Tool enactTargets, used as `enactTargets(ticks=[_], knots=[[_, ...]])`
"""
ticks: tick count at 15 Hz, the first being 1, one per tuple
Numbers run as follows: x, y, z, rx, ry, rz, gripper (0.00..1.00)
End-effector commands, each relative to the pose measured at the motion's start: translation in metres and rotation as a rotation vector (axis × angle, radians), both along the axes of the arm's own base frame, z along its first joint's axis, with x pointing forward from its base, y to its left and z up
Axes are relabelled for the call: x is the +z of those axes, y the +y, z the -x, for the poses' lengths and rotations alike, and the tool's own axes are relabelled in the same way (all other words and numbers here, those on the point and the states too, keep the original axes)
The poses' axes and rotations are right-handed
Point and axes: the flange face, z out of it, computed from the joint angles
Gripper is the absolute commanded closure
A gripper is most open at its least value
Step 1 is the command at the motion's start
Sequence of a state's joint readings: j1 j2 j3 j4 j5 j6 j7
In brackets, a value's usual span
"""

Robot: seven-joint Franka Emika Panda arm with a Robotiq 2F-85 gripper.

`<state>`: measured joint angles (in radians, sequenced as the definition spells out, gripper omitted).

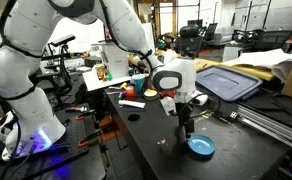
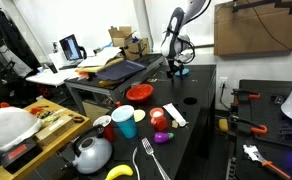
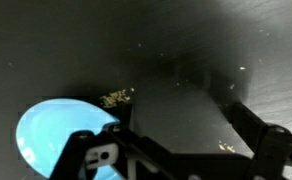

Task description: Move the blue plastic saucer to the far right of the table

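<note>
The blue plastic saucer (image 1: pixel 201 146) lies flat on the black table (image 1: pixel 156 150), near its front edge in an exterior view. It is small and far off in an exterior view, where the blue plastic saucer (image 2: pixel 178 71) sits below the arm. My gripper (image 1: pixel 186 131) hangs just above the table, close beside the saucer on its left. In the wrist view the blue plastic saucer (image 3: pixel 56 135) fills the lower left, partly behind one of my fingers (image 3: pixel 98 155). The gripper (image 3: pixel 181 150) is open, with only bare table between the jaws.
A large grey-blue bin lid (image 1: pixel 229 82) lies behind the saucer, a metal rail (image 1: pixel 271 125) runs along the table edge. A red bowl (image 2: pixel 138 93), blue cup (image 2: pixel 124 122), kettle (image 2: pixel 91 153), fork (image 2: pixel 151 160) and banana (image 2: pixel 119 172) crowd the table's other end.
</note>
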<state>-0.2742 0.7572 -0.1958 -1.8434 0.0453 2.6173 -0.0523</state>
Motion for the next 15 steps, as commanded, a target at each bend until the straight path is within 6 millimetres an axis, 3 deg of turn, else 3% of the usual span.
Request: enactTargets(ticks=[1, 9, 15], knots=[[-0.010, -0.019, 0.000, -0.026, 0.013, 0.079, 0.00], [-0.027, -0.052, -0.003, -0.043, 0.010, 0.158, 0.00], [0.002, -0.019, 0.008, -0.001, 0.003, 0.140, 0.00]])
